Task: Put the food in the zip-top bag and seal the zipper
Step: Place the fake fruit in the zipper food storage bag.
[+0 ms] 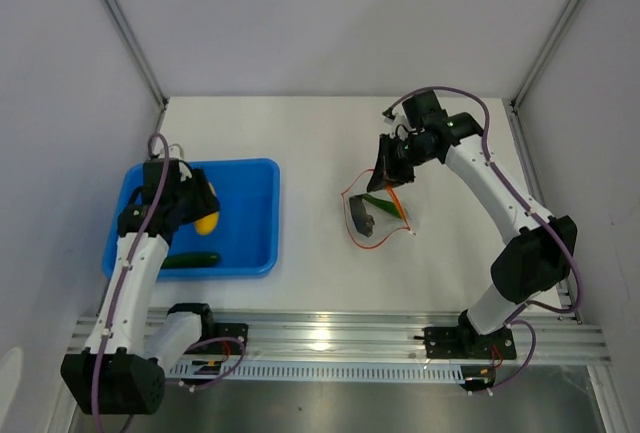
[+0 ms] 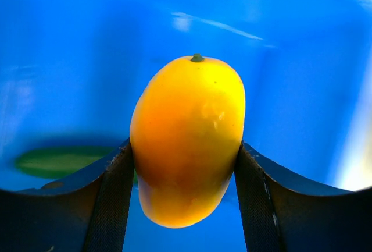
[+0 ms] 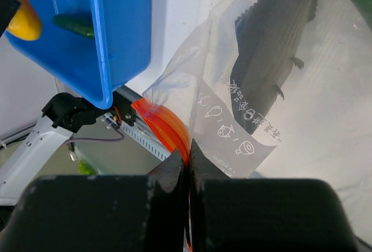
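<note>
My left gripper [image 1: 203,208] is shut on the yellow-orange food piece [image 2: 187,138], which also shows in the top view [image 1: 207,218], holding it just above the blue tray [image 1: 255,203]. A dark green piece [image 1: 190,260] lies in the tray's near part. My right gripper [image 1: 392,175] is shut on the orange-red zipper [image 3: 165,125] of the clear zip-top bag [image 1: 375,215], lifting the bag's mouth edge [image 3: 187,158] off the table. Green food [image 1: 382,203] lies inside the bag.
The blue tray also shows in the right wrist view [image 3: 125,31]. Metal rails [image 1: 330,338] run along the near edge. Grey walls and corner posts [image 1: 125,28] enclose the white table [image 1: 310,143].
</note>
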Robot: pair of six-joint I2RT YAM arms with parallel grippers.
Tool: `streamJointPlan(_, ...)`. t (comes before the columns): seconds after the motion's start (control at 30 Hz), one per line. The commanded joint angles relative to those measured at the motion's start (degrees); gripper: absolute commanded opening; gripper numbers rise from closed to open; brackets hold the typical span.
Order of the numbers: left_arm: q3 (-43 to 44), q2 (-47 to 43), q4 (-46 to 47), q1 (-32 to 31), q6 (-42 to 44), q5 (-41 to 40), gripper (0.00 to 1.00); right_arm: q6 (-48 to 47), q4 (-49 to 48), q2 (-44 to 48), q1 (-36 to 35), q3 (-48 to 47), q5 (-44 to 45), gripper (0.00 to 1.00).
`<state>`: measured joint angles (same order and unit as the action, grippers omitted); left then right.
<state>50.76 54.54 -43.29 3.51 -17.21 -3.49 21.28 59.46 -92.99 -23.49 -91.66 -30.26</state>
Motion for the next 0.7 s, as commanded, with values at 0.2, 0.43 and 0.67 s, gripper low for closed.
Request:
streamJointPlan(0.2,11.0,-0.8,9.3,-19.5,-16.8,25.9,0.01,0.5,0.9,-3.7,-0.9,-6.4,-2.7,0.00)
streamJointPlan(0.43,15.6,5.6,29.5,-32.4,-22.3,38.5,0.01,2.0,0.9,-4.5,-0.9,-8.0,-5.2,0.00)
streamJointPlan(0.67,24.3,18.1,29.2,-41.2,-22.1,44.1,0.01,2.8,0.6,-5.4,-0.2,-11.0,-7.0,0.00)
